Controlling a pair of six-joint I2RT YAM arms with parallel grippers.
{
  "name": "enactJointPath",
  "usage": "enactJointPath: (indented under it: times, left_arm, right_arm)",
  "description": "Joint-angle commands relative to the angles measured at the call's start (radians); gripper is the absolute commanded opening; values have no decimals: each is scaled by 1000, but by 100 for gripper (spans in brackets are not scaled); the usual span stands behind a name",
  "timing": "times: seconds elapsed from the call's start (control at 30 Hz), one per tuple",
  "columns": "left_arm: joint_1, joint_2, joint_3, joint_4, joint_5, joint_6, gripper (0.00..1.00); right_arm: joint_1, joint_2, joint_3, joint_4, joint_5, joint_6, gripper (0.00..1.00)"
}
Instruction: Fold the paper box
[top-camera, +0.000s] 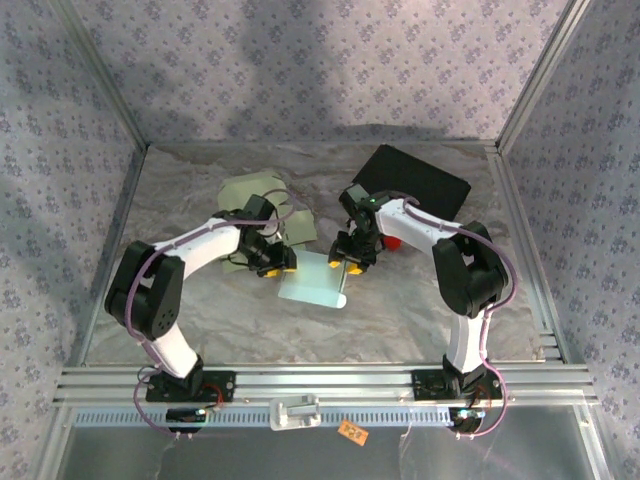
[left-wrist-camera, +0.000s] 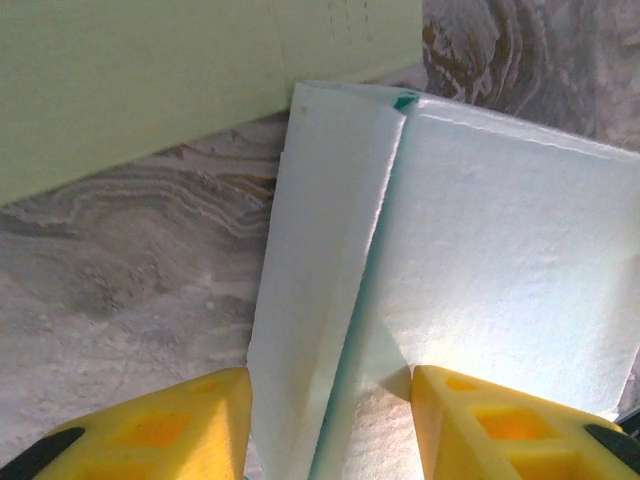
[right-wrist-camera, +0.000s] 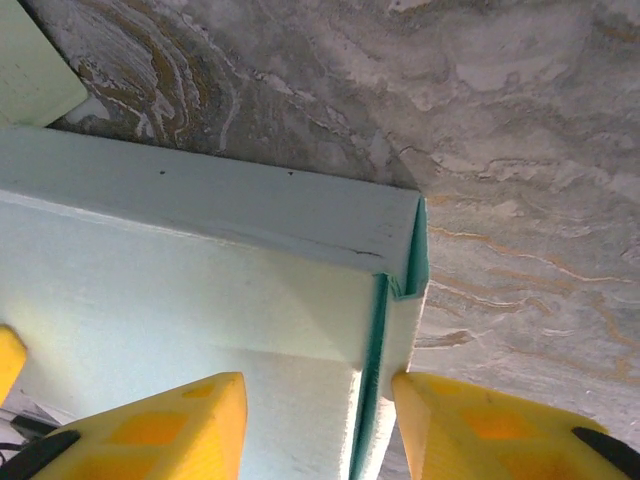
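Paper box (top-camera: 312, 282) sits mid-table, 1 gripper at each far corner.
Top cam: L gripper (top-camera: 272, 260) is at the box's far-left corner and R gripper (top-camera: 352, 258) at far-right. 2 green sheets (top-camera: 250, 193) lie just behind L and a black pad (top-camera: 412, 183) behind R. The bare table (top-camera: 400, 320) on the near side leaves room. L wrist cam adds: jaws part-open, straddling a raised side flap (left-wrist-camera: 320, 260); can't tell if they pinch it. R wrist cam: jaws likewise part-open astride the corner w/ a teal edge (right-wrist-camera: 372, 390); can't tell if it grips.
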Motion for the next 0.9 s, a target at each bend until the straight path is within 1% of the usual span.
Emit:
enactJointPath:
  times: [0.0, 0.2, 0.27, 0.37, 0.5, 0.63, 0.77, 0.87]
  left_arm:
    - [-21, -48, -32, 2, 3, -34, 44]
    - [-30, -82, -63, 14, 16, -70, 40]
    - [-29, -95, -72, 10, 11, -71, 40]
    - [-30, -98, -88, 18, 10, -69, 40]
    - [-30, -98, -106, 68, 18, -77, 40]
    - [-30, -129, -84, 83, 9, -82, 40]
    - [-30, -175, -45, 46, 2, -88, 41]
    - [-21, -209, -26, 23, -17, -80, 44]
  right_arm:
    - [-17, 46, -17, -86, 87, -67, 45]
    - [-24, 24, -1, -113, 112, -94, 44]
    - [-23, 3, -8, -106, 117, -135, 45]
    - [-18, -36, -36, -74, 100, -144, 47]
    - [-2, -62, -82, -24, 66, -144, 48]
    - [7, -50, -105, 9, 39, -127, 47]
    - [4, -44, -106, 21, 41, -123, 46]
    - [-5, -67, -104, 30, 41, -127, 46]
